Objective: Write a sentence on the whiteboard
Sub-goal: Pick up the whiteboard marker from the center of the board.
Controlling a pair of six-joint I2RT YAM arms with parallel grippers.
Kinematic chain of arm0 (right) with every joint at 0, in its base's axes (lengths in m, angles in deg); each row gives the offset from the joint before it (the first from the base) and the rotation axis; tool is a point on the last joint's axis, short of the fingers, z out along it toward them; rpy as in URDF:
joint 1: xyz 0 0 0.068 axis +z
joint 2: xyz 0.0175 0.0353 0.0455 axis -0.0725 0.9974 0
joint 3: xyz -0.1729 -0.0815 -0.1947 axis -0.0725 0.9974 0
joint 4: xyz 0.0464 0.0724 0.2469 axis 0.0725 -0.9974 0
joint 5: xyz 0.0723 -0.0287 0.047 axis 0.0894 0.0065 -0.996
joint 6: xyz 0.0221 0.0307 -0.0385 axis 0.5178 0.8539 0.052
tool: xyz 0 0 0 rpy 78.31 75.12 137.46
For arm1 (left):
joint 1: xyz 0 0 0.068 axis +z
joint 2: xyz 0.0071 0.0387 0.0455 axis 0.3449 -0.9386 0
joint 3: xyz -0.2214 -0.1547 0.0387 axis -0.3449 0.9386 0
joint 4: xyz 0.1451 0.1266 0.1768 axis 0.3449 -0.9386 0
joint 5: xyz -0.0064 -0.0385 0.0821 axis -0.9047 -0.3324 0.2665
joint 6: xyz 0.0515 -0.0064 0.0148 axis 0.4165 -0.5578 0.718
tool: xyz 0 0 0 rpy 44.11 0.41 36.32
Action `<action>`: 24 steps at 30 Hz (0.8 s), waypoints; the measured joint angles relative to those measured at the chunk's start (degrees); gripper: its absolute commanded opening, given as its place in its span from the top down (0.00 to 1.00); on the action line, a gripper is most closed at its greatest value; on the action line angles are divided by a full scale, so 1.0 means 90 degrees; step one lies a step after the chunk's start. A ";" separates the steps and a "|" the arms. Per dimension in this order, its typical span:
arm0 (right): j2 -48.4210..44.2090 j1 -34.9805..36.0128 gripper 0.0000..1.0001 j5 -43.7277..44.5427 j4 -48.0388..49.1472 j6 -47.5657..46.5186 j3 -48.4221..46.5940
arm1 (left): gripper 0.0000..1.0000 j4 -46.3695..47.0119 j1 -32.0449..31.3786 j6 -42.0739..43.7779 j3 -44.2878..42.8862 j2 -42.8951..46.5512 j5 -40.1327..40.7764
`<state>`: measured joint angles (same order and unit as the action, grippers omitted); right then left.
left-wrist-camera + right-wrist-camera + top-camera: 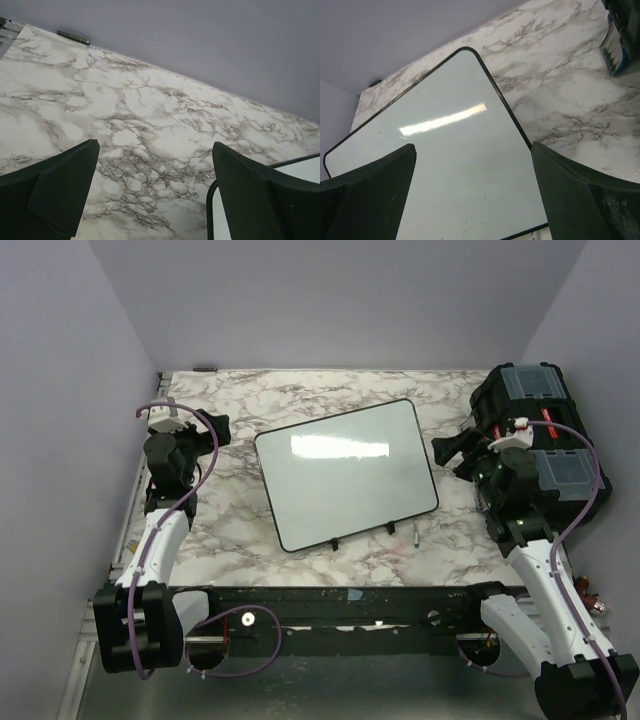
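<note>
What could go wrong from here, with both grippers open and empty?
The thin pen-like thing lies close by the whiteboard, so the right gripper may nudge the board when grasping it. The board sits skewed and unheld, so writing may slide it. That gripper also sits beside the toolbox and could clip it.

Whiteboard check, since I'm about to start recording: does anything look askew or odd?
The large glossy white whiteboard with a thin black frame lies turned, its edges skewed against those of the marble table. A thin pen-like object lies loose by its near edge. Nothing looks spilled or damaged.
</note>
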<state>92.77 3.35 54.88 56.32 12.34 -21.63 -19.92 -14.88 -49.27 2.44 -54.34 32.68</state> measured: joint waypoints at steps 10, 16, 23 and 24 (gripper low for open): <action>0.0090 0.0000 0.00 0.0085 -0.1897 0.0432 -0.0646 | 0.02 -0.0005 0.0000 -0.0017 -0.0044 -0.0085 -0.0061; 0.0442 0.0000 0.00 0.0406 -0.3325 0.0491 -0.1008 | 0.01 -0.0049 -0.0002 -0.0029 -0.0100 -0.0126 -0.0061; 0.0840 0.0000 0.06 0.0432 -0.4131 0.0673 -0.0993 | 0.01 -0.0104 -0.0007 -0.0034 -0.0124 -0.0126 -0.0058; 0.0818 0.0000 0.10 0.0423 -0.4121 0.0733 -0.0940 | 0.01 -0.0124 -0.0007 -0.0032 -0.0124 -0.0126 -0.0058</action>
<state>100.13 3.35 58.69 19.23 18.94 -30.09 -21.03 -14.94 -49.56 1.32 -55.48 32.16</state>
